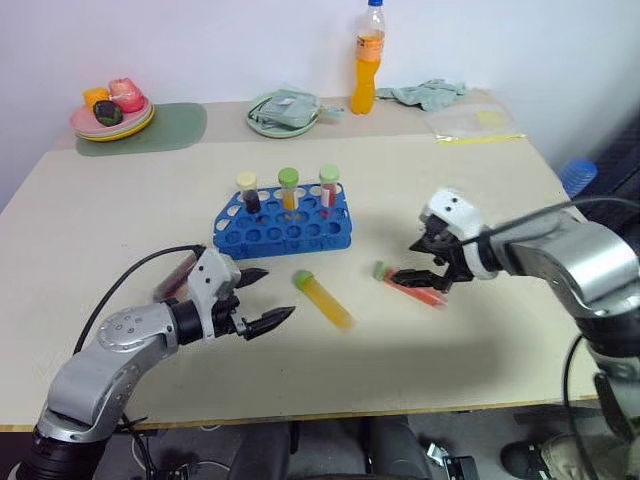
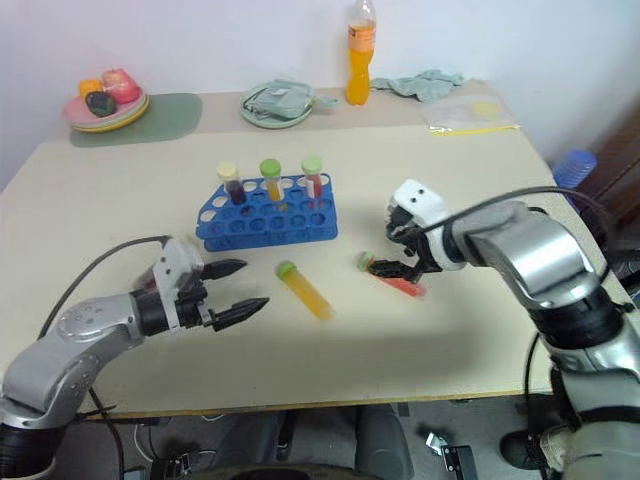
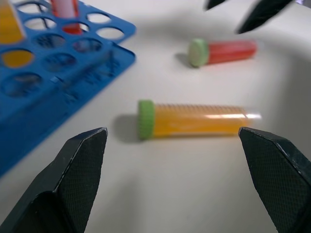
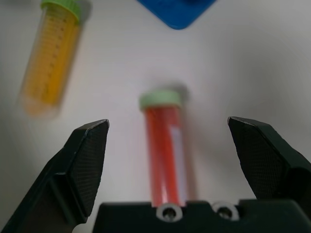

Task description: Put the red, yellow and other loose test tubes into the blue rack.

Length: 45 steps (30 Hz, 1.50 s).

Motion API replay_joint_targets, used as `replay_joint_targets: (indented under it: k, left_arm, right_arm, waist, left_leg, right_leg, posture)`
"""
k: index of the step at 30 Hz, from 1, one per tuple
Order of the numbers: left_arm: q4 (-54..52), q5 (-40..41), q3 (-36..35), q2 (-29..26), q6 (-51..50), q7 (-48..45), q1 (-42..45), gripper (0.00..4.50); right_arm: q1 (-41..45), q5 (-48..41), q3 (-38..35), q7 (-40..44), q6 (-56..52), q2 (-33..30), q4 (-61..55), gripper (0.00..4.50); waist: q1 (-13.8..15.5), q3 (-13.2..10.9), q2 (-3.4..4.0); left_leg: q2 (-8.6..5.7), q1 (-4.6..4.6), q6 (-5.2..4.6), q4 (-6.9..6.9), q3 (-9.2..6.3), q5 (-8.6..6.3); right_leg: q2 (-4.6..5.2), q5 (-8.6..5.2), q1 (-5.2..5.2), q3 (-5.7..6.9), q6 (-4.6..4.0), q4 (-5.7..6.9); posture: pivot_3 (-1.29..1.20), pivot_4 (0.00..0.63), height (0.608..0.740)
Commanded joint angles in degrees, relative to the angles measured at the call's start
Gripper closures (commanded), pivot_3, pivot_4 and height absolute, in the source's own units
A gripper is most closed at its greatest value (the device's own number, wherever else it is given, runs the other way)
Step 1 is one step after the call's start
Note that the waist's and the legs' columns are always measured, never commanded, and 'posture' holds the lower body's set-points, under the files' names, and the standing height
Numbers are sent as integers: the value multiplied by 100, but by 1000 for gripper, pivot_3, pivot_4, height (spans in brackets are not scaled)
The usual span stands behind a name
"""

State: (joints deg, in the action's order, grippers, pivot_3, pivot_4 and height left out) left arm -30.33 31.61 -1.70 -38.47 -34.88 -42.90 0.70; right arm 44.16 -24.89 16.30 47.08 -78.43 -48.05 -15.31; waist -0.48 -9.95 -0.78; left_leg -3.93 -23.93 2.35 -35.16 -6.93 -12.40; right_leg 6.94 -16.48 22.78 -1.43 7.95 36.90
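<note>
Both grippers wide open, holding nothing: right gripper (image 1: 432,268) hangs over the red tube (image 4: 166,145) mid-frame, left gripper (image 1: 262,298) faces the yellow tube (image 3: 192,119) lower center.

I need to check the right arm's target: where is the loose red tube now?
In the left eye view the red tube lies flat on the table, right of the yellow tube and in front of the blue rack, under the open right gripper.

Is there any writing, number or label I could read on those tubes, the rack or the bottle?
Nothing is readable.
Clear plastic tube of yellow liquid with green cap: fine scale marks, too blurred to read.
Tall orange drink bottle: no label legible.
Bright blue plastic rack: no visible text.
</note>
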Motion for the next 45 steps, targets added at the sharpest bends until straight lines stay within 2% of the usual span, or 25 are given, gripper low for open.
replay_joint_targets:
  k: [1,5,11,14,19,20,23,26,29,32,35,37,40,45]
  left_arm:
    - [-266,-117,200,-37,213,-137,-89,41]
    - [-408,-193,317,61,324,-73,-283,41]
    - [-524,-225,410,209,379,28,-397,41]
    - [-542,-254,455,290,417,75,-453,0]
    - [-513,-293,508,343,448,109,-440,0]
    - [-498,-301,512,352,457,110,-433,0]
    - [-421,-321,487,371,502,92,-431,0]
    - [-285,-361,378,383,597,100,-453,0]
    - [65,-593,132,499,814,422,-313,0]
    - [393,-705,-95,702,986,719,-67,0]
    - [585,-632,-240,860,1018,805,157,0]
    - [690,-752,-189,784,1101,701,238,0]
    - [786,-747,-231,709,1101,617,346,0]
    - [629,-578,-345,607,885,603,473,0]
  right_arm:
    - [533,-53,271,-55,-535,156,364,155]
    - [1001,-54,821,121,-668,190,863,155]
    - [1165,125,1506,343,-365,33,1172,155]
    - [1188,195,1692,435,-286,33,1269,1052]
    - [1243,307,1759,495,-187,10,1331,3617]
    - [1249,313,1733,519,-155,-30,1278,3783]
    - [1097,326,1404,546,290,-149,891,3783]
    - [360,314,532,629,2137,-165,111,3783]
    - [-596,45,-695,347,3863,578,-437,3783]
    - [-1082,-170,-1311,-450,4253,1653,-608,3783]
    - [-1312,265,-1275,-1463,5079,2900,-317,3783]
    - [-1380,755,-1000,-1820,5768,3413,52,3783]
    - [-1319,1317,-809,-2353,6572,4034,772,3783]
    - [-1231,1840,-737,-2865,7403,4531,1773,3783]
  waist:
    - [5,0,0]
    - [-18,0,0]
    - [-28,0,1]
    - [-27,0,1]
    - [-28,0,1]
    - [-27,0,1]
    - [-25,-1,2]
    - [-10,0,0]
    - [-19,3,-5]
    - [-37,3,-4]
    - [-37,3,-2]
    - [-40,5,-1]
    - [-58,5,0]
    - [-61,4,1]
  left_leg:
    - [-1,-7,0,-2,-2,0]
    - [-12,-32,0,-4,-17,1]
    - [-13,-34,0,-4,-15,1]
    - [-13,-34,0,-4,-15,1]
    - [-13,-34,0,-5,-9,1]
    - [-13,-34,0,-5,-2,1]
    - [-13,-34,0,-5,2,1]
    - [-13,-37,0,-6,2,1]
    - [-12,-37,-1,-6,1,1]
    - [-10,-32,2,-10,0,4]
    - [-10,-25,12,-10,-3,10]
    - [-11,-23,15,-9,-7,11]
    - [-12,-21,22,-6,-4,16]
    - [-13,-20,28,-5,-7,19]
  right_leg:
    - [3,2,8,0,3,1]
    - [5,3,34,1,5,6]
    - [4,4,40,2,7,10]
    - [4,4,41,2,7,12]
    - [0,4,42,2,7,15]
    - [0,4,42,2,7,15]
    - [0,4,42,2,7,15]
    - [1,4,44,2,8,15]
    - [-3,4,40,5,10,15]
    - [-7,5,41,3,10,30]
    - [-9,6,39,0,9,37]
    - [-9,6,39,0,9,38]
    - [-10,6,41,-1,8,39]
    - [-11,6,43,-2,8,42]
  posture:
    - [0,150,740]
    - [0,150,740]
    - [0,150,740]
    - [0,150,740]
    - [0,150,740]
    - [0,150,740]
    - [0,150,740]
    - [0,150,740]
    - [0,150,740]
    - [0,150,740]
    - [0,150,740]
    - [0,150,740]
    - [0,150,740]
    - [0,150,740]
